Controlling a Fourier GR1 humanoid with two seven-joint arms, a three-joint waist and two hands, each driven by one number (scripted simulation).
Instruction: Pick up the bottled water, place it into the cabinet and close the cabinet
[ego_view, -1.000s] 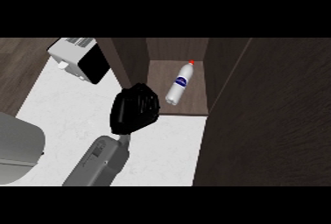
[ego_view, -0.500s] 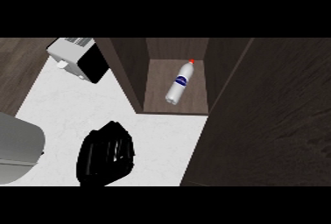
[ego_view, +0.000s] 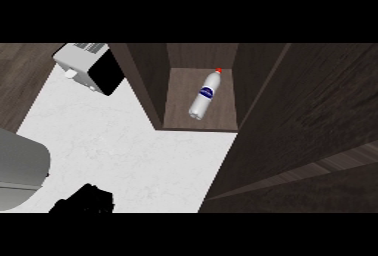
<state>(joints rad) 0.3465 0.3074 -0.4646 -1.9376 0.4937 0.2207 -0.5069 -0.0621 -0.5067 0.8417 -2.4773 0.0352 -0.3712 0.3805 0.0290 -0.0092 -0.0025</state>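
- The bottled water (ego_view: 206, 97) lay on its side on the floor of the open cabinet (ego_view: 199, 122), its red cap toward the back of the cabinet and its base toward the front lip.
- Its long axis ran nearly front to back, leaning slightly to the right at the cap end, with bare shelf showing on both sides of it.
- Only one hand (ego_view: 87, 201) showed, a dark shape at the lower edge of the head view, left of centre. Which arm it belonged to could not be told, since no forearm showed.
- Whether its fingers were open or curled could not be told; it held nothing that could be seen.
- From that hand the bottle lay well apart, forward and to the right, with white counter (ego_view: 133, 145) between them and the cabinet's left wall standing partly in the line between.
- The bottle was already inside the cabinet, so by my judgement the placing was done and only the closing remained.
- The cabinet door (ego_view: 295, 125) appeared to be the large dark panel at the right, swung open toward the robot. It stood to the right of the hand, also well apart.
- The coming move seemed to turn on reaching that panel's free edge and swinging it toward the opening.
- A toaster (ego_view: 88, 72) stood beyond the hand, left of the cabinet.
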